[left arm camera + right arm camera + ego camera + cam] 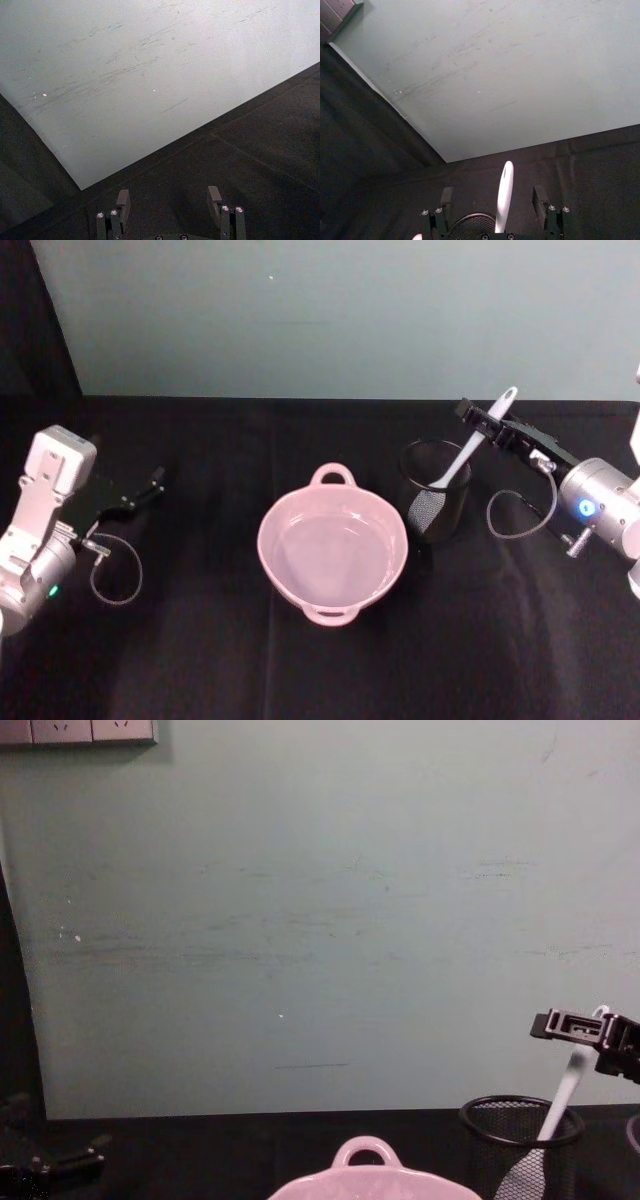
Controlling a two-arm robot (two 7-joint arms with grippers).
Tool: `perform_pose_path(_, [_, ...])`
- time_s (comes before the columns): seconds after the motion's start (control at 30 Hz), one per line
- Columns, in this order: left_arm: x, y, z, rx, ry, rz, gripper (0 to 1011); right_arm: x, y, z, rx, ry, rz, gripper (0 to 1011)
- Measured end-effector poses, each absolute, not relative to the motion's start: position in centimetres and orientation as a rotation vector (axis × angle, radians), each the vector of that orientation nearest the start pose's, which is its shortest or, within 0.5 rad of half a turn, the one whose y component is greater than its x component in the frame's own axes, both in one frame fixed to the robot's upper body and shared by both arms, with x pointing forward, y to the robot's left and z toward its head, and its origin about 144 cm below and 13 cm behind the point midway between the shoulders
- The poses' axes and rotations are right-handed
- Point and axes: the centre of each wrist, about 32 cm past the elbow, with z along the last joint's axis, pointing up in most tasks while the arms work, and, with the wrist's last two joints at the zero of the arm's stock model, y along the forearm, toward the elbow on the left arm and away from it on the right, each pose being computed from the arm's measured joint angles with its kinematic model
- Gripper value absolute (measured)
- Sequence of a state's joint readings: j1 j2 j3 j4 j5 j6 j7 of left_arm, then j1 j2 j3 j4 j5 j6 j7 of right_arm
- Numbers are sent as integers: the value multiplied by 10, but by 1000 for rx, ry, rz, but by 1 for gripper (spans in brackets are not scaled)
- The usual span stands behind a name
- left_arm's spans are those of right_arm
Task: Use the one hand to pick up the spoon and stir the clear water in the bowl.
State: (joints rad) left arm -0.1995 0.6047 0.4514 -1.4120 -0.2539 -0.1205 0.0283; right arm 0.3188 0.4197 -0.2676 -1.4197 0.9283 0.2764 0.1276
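Spoon: the spoon (470, 450) stands head-down in the black mesh cup (450, 522), just beside the bowl (264, 540) on the worktop (200, 640).
Spoon axis: it leans steeply, with the holed handle end up and toward the right.
Right claw: your right claw (485, 422) is open and straddles the upper handle, ready to pinch it.
Left claw: your left claw (170, 199) is open and parked far left.
Bowl: you have not yet stirred the water.
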Motion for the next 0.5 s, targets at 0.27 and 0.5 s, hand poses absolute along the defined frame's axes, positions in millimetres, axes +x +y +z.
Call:
perform_pose_path(0.27, [489,310,1140,305,-285,1248,1011,540,-288,1199,167,491,-1160,1003])
perform_pose_path(0.5, [489,310,1140,304,-285,1248,1011,540,-288,1200,167,491,-1160,970])
